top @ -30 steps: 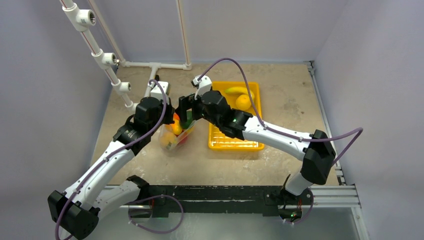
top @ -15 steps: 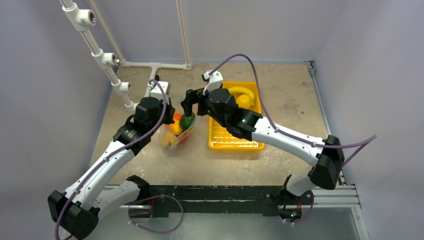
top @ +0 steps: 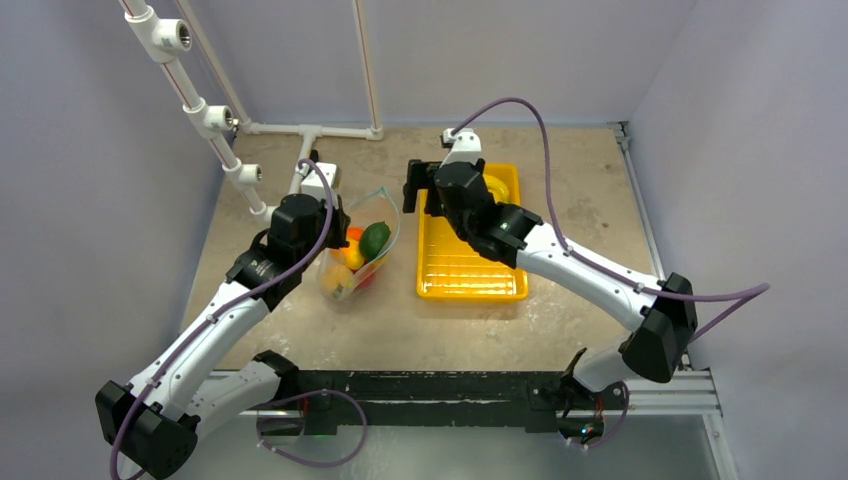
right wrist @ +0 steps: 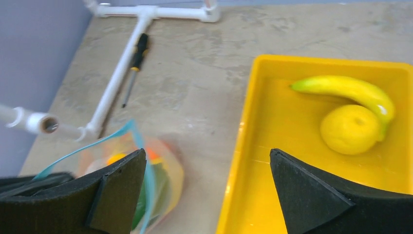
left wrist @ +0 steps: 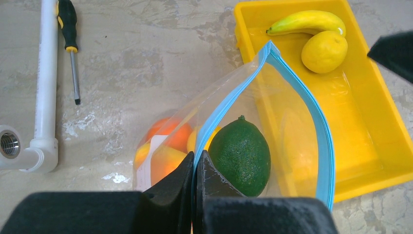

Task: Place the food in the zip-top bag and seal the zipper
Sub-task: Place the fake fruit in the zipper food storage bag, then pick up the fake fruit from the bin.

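The clear zip-top bag [top: 352,268] stands open left of the yellow tray [top: 470,282]. My left gripper [left wrist: 197,158] is shut on the near part of its teal-blue zipper [left wrist: 319,126] and holds the mouth up. Inside the bag lie a dark green fruit [left wrist: 241,156] and orange and yellow pieces [left wrist: 165,141]. A banana [left wrist: 307,22] and a lemon [left wrist: 324,51] lie at the tray's far end. My right gripper [right wrist: 207,152] is open and empty, above the tray's left rim, right of the bag [right wrist: 168,183]. The banana [right wrist: 350,90] and lemon [right wrist: 350,129] lie ahead of it.
A white pipe frame [top: 215,125] runs along the table's back left. A screwdriver [left wrist: 68,29] lies beside a pipe [left wrist: 46,73] left of the bag. The tray's near half [right wrist: 287,126] holds nothing.
My right gripper left the dark green fruit in the bag's mouth and moved right and back to the tray's far left. My left gripper has kept its hold on the bag.
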